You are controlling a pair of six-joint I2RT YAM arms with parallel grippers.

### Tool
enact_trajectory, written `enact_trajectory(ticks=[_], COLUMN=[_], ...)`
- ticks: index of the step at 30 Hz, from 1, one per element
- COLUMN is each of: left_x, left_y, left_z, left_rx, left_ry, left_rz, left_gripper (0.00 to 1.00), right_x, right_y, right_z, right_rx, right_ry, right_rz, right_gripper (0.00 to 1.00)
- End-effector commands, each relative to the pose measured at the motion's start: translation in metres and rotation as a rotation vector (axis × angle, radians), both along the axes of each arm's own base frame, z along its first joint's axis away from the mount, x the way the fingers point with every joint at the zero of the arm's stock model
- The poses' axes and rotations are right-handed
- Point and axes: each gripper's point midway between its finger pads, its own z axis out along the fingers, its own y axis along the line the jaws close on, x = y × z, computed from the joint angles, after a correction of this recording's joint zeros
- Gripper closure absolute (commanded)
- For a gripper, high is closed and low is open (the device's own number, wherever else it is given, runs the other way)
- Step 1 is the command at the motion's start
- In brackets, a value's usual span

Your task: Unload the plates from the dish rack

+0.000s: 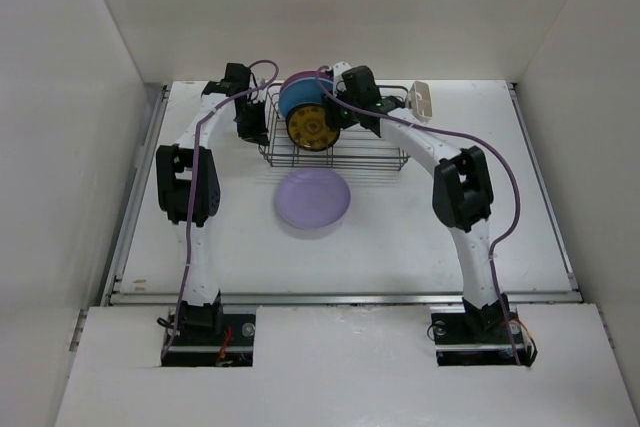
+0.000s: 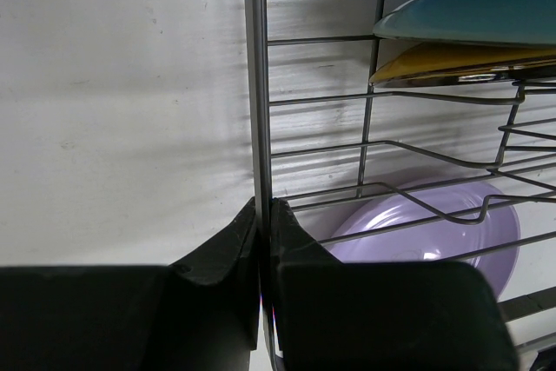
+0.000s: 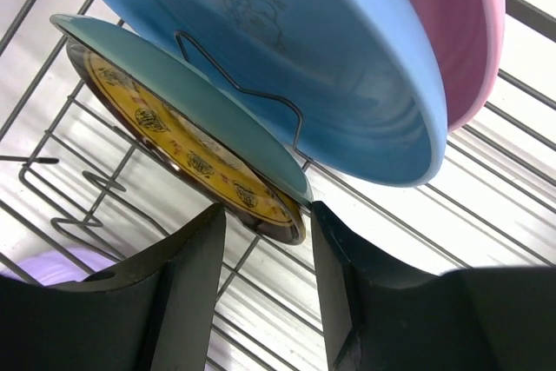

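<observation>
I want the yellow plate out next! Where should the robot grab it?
Probably on the bit of rim facing the right hand, coming straight in from that side. The golden-yellow plate stands on edge in the dish rack with the teal plate close behind it, so only the thin rim offers room for one finger on each face.

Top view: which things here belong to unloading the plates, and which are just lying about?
Job:
rack
lavender plate, out on the table
blue plate, pink plate, teal plate, yellow plate, all in the rack

Just there:
beige holder at the rack's end
</observation>
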Motion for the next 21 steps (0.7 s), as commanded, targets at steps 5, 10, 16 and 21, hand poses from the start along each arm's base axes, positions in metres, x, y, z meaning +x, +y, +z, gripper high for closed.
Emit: enact_trajectory(ticks=[5,10,16,21], left_x=[0.003,0.003,0.003,0.003], left_y=[-0.012,-0.011,-0.011,-0.011], left_z=[0.013,0.012,0.012,0.012], left_rx=[-0.040,-0.032,-0.032,-0.032], left_ry=[-0.021,-0.022,-0.022,-0.022], left_rz=[-0.027,-0.023,-0.023,-0.023], left_gripper=[1.00,1.00,1.00,1.00], right_x=[-0.005,-0.016,-0.018,-0.007], right_y=[0.009,0.002,0.001,0.007], right_z=[0.038,0.034,0.034,0.021], right_rx=[0.080,0.075,0.074,0.080], right_ry=[-0.047,-0.033,-0.030,-0.041], right_rz=[0.009,-0.004,-0.004,-0.003], right_gripper=[0.51,0.52,0.52,0.53])
